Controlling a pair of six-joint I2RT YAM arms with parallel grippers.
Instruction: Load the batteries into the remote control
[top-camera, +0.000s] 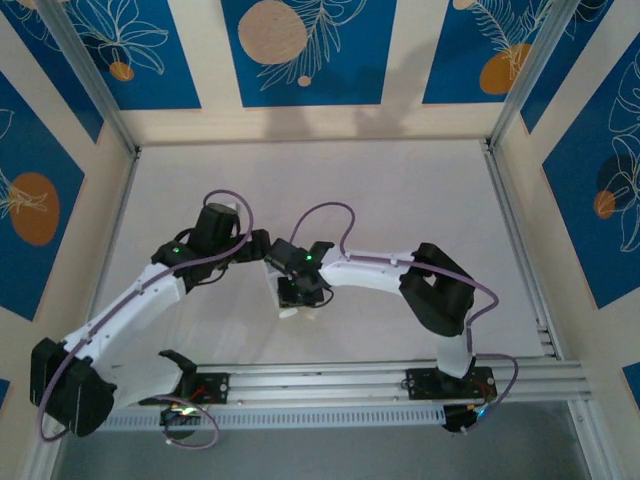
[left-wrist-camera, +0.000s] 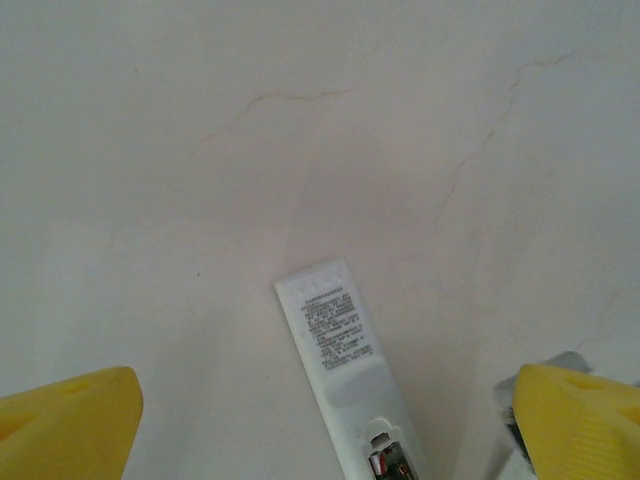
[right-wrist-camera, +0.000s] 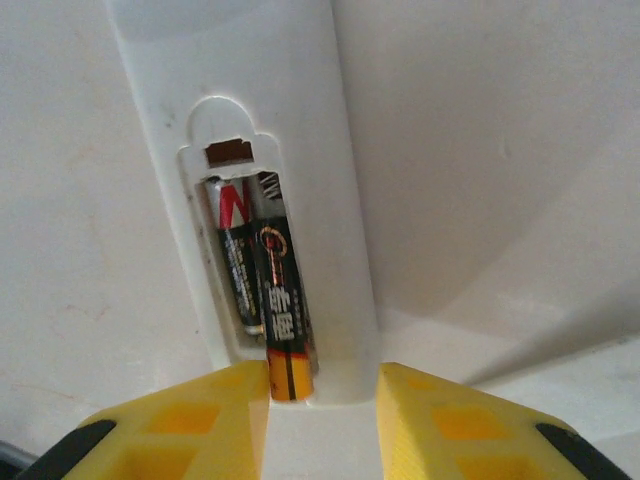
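White rigid-plastic remote control (right-wrist-camera: 300, 100) lay back-up on table (top-camera: 400, 200) | batteries (right-wrist-camera: 280, 290) in open bay (right-wrist-camera: 225, 150), right one sticking past bay end; light, slick, stiff, probably best pushed at exposed end | right gripper (right-wrist-camera: 322, 400) fingers apart astride it | left gripper (left-wrist-camera: 325, 385) fingers spread wide.

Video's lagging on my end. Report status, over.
Left gripper open over remote control. Right gripper open at its uncovered bay. One battery lying in, second battery tilted, end sticking out.
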